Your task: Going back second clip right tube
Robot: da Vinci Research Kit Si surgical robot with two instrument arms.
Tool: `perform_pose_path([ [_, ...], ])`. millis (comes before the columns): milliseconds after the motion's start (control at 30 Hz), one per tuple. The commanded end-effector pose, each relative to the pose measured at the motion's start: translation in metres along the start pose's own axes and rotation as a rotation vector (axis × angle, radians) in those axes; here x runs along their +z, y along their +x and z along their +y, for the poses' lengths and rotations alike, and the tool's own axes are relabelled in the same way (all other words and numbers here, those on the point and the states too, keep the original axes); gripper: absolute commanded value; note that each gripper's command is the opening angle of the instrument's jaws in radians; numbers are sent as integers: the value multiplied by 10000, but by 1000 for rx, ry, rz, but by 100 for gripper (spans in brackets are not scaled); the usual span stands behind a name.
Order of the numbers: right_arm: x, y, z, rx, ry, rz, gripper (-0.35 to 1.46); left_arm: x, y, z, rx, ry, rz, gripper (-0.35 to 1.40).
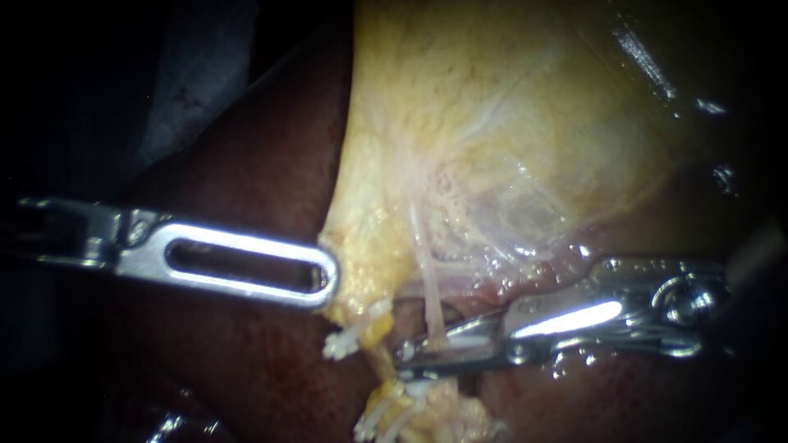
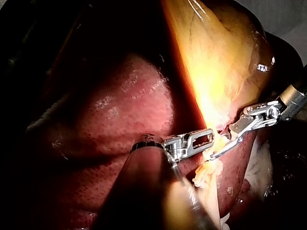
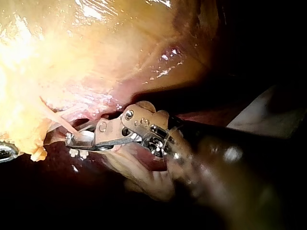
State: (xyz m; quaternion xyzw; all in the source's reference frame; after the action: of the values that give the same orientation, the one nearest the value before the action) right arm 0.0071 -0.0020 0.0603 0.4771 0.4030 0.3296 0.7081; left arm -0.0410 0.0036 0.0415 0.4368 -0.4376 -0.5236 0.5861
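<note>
your left instrument [image 1: 328, 283] grips gallbladder [image 1: 492, 123] to tense tube [image 1: 427, 287] | your right instrument [image 1: 410, 361]: jaws gape astride it; looks clear to withdraw

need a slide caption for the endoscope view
The left instrument grips the gallbladder; the right instrument holds open jaws around a pale tube.

The left instrument [image 1: 331, 279] is polished silver, its pincer a flat bar with a long oval slot. The right instrument [image 1: 410, 357] is silver too, hinged with round screws, on a dark shaft.
</note>
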Motion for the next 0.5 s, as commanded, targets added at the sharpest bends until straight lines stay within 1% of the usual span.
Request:
perform_pose_path([
  [33, 0, 0, 0, 0, 0, 0, -31, 0, 0, 0, 0, 0, 0, -35],
  [333, 0, 0, 0, 0, 0, 0, -30, 0, 0, 0, 0, 0, 0, -35],
  [367, 0, 0, 0, 0, 0, 0, -26, 0, 0, 0, 0, 0, 0, -35],
  [433, 1, 1, 0, 0, 0, 0, -7, 0, 0, 0, 0, 0, 0, -35],
  [500, 1, 2, -1, -11, 2, -2, 7, 0, 0, 0, 0, 0, 0, -35],
])
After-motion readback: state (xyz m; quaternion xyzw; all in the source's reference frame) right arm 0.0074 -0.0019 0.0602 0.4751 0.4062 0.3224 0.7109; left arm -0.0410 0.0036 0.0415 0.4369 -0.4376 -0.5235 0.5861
